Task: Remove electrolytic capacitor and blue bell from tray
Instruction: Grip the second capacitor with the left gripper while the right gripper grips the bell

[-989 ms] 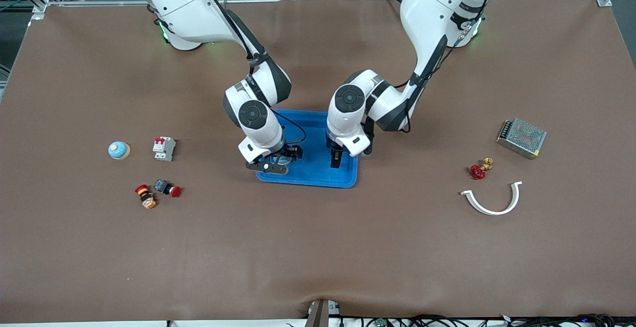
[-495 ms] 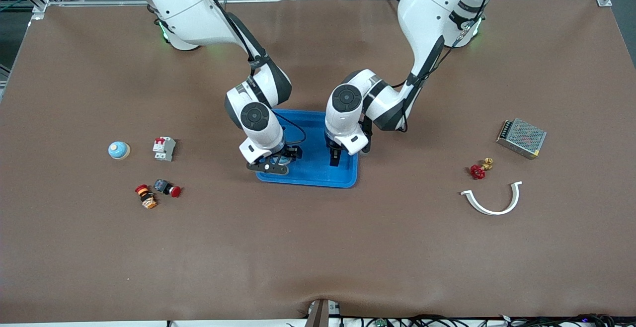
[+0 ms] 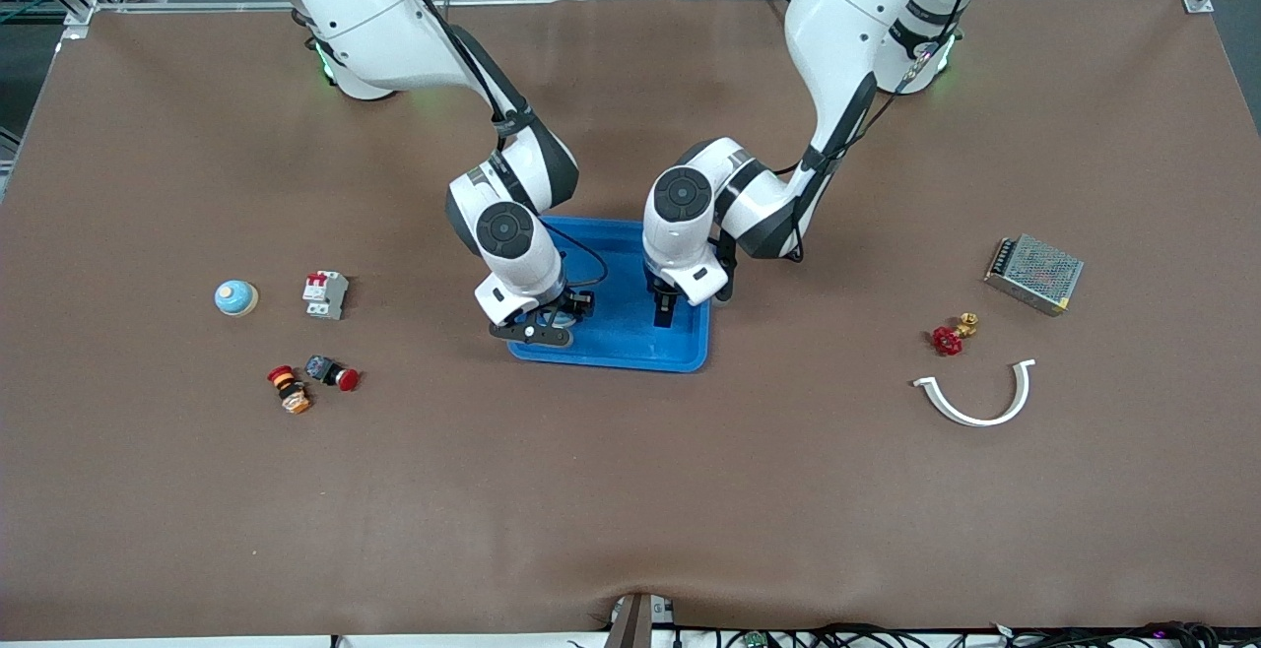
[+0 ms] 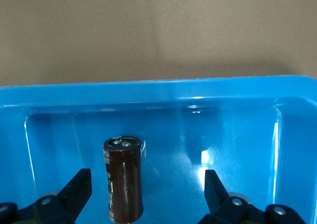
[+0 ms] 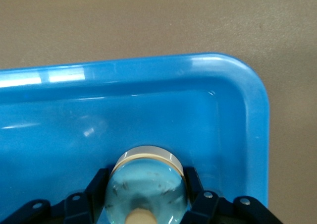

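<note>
Bell (image 5: 147, 184) clamped by right pincer (image 5: 146, 199); left pincer (image 4: 148, 204) spread.

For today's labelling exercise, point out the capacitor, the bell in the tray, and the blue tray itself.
capacitor (image 4: 123, 184), left wrist view, on its brown side wall.
bell (image 5: 147, 187), right wrist view, on its pale blue dome.
blue tray (image 3: 630, 357), front view, on the rim nearest that camera.

We count two bells (image 3: 236, 297) (image 5: 147, 187), one capacitor (image 4: 123, 178), one blue tray (image 3: 690, 353), two push buttons (image 3: 331, 371), one breaker (image 3: 325, 293), one valve (image 3: 952, 335), one power supply (image 3: 1033, 273), one white clamp (image 3: 975, 397).
</note>
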Robot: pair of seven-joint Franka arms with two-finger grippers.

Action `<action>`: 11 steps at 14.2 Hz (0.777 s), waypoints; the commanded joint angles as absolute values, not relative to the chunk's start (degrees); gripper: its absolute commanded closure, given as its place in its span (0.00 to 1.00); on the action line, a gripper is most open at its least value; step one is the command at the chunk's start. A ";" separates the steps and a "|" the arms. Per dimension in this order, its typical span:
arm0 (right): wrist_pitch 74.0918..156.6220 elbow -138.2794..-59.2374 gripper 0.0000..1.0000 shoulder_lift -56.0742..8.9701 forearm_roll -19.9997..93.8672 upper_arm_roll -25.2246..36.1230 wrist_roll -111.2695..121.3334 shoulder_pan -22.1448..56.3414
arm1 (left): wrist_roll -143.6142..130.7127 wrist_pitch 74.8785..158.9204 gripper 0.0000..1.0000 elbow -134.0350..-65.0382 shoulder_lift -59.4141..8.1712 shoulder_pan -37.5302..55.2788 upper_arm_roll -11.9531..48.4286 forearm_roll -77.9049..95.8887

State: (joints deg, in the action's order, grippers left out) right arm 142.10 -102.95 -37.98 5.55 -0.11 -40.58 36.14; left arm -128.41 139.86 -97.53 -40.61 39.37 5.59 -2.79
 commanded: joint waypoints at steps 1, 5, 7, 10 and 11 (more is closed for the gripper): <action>142.29 -101.87 0.58 -38.76 4.75 0.35 -41.31 36.83 | -130.08 139.22 0.00 -97.38 -40.43 40.08 5.01 -4.04; 141.16 -101.78 0.61 -38.15 5.10 0.35 -41.13 37.26 | -129.99 139.22 0.18 -97.38 -40.43 40.34 5.01 -5.18; 136.96 -101.52 0.61 -36.22 5.27 0.35 -41.57 37.88 | -129.90 139.22 0.48 -97.21 -40.34 40.34 5.10 -5.27; 127.47 -100.64 0.61 -30.61 5.27 0.26 -41.49 37.88 | -129.29 139.22 1.00 -97.21 -40.25 40.34 5.10 -5.80; 124.92 -100.72 0.61 -28.93 5.27 0.26 -40.88 37.45 | -129.29 139.22 1.00 -97.12 -40.25 40.34 5.10 -6.24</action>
State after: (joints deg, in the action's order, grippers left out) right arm 129.86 -99.61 -34.03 5.56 -0.15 -40.74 37.39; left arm -128.42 139.86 -97.50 -40.61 39.70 5.60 -4.39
